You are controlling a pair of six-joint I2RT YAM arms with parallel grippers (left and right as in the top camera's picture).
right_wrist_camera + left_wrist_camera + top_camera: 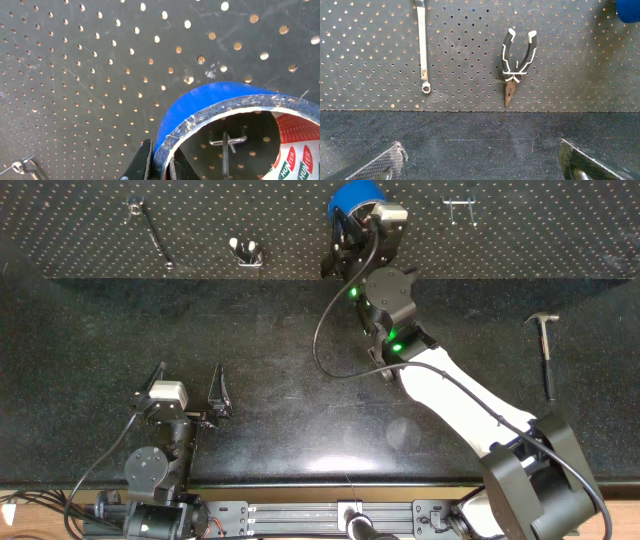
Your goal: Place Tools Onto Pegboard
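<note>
Carbon-weave fingers [385, 162] of the left gripper [480, 170] are seen spread wide apart and released, with nothing between them, low over the near-left part of the black table [280, 380]. Beyond them the pegboard [580, 60] is noted standing along the far edge of the table. A wrench [423, 45] is hung on it at far left, shaft vertical, ring end down. To its right, pliers [517, 65] are hung nose down, handles splayed upward, well apart from the wrench. The right arm is stretched from the near-right corner across to the far middle of the board. The right gripper [161, 165] is clenched on the wall of the blue tape roll [220, 100], one finger outside and one inside the core. The roll is held against the pegboard face, right of the pliers. A metal hook [227, 142] is seen through the roll's opening; whether the roll bears on it cannot be told. A double hook [460, 212] is noted farther right on the board. A hammer [545, 350] is left lying on the table at far right, head toward the board.
</note>
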